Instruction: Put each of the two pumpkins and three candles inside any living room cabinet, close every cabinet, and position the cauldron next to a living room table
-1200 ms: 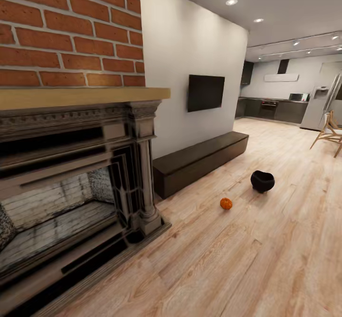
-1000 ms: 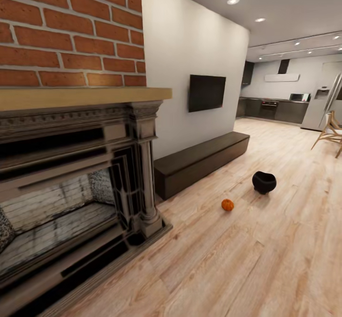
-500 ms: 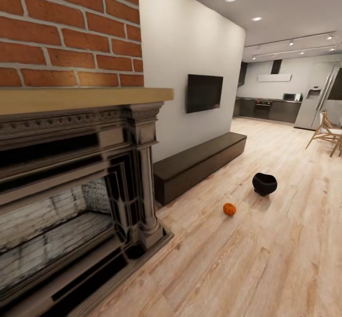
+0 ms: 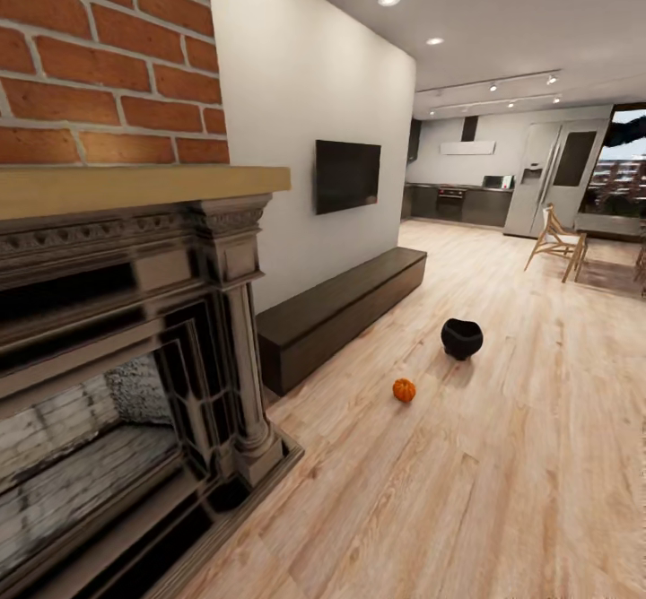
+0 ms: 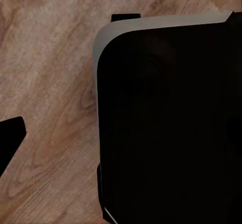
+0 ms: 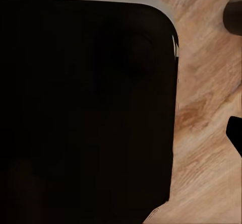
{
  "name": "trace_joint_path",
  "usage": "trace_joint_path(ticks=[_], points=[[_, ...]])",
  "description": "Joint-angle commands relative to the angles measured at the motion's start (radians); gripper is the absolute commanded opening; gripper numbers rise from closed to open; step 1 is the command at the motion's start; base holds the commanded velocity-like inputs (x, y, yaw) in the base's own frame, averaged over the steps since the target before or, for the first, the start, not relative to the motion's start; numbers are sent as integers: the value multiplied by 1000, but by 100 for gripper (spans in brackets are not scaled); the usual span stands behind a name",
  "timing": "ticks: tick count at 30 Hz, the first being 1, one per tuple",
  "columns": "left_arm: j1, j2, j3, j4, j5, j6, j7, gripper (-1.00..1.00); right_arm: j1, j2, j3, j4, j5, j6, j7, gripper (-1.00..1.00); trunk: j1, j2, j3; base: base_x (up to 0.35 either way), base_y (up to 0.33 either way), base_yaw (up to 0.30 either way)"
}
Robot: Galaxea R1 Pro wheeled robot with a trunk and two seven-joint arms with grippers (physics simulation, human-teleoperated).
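One small orange pumpkin [image 4: 404,390] lies on the wooden floor in the head view. Just beyond it sits the round black cauldron [image 4: 461,338], upright and a short way apart from it. The long, low dark-brown cabinet [image 4: 341,312] runs along the white wall to their left, with its fronts shut. The candles are out of view. In the left wrist view a dark finger [image 5: 10,141] shows at the picture's edge over wood floor. A dark finger [image 6: 235,133] shows likewise in the right wrist view. Nothing is seen held.
An ornate grey fireplace [image 4: 126,375] under red brick stands close at the left. A black TV [image 4: 347,176] hangs above the cabinet. Far off are a wooden chair [image 4: 556,242], a fridge [image 4: 556,169] and kitchen counters. Each wrist view shows the robot's dark body [image 5: 166,123] over the floor.
The whole head picture has shifted left, so the camera has turned right. More of the far kitchen and a window now show. The pumpkin and cauldron themselves have not moved.
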Motion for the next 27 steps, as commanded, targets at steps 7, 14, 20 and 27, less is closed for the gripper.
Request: trace_joint_path(ticks=[7, 14, 20, 27], points=[[0, 0, -1, 0, -1, -3, 0, 100, -1, 0, 0, 1, -1, -4, 1, 100, 0, 0, -1, 240, 196, -277], [0, 0, -1, 0, -1, -3, 0, 100, -1, 0, 1, 1, -1, -4, 1, 100, 0, 0, -1, 269, 202, -277], [0, 0, -1, 0, -1, -3, 0, 100, -1, 0, 1, 1, -1, -4, 1, 100, 0, 0, -1, 273, 150, -277], [0, 0, -1, 0, -1, -3, 0, 100, -1, 0, 1, 1, -1, -4, 1, 100, 0, 0, -1, 267, 22, -277]])
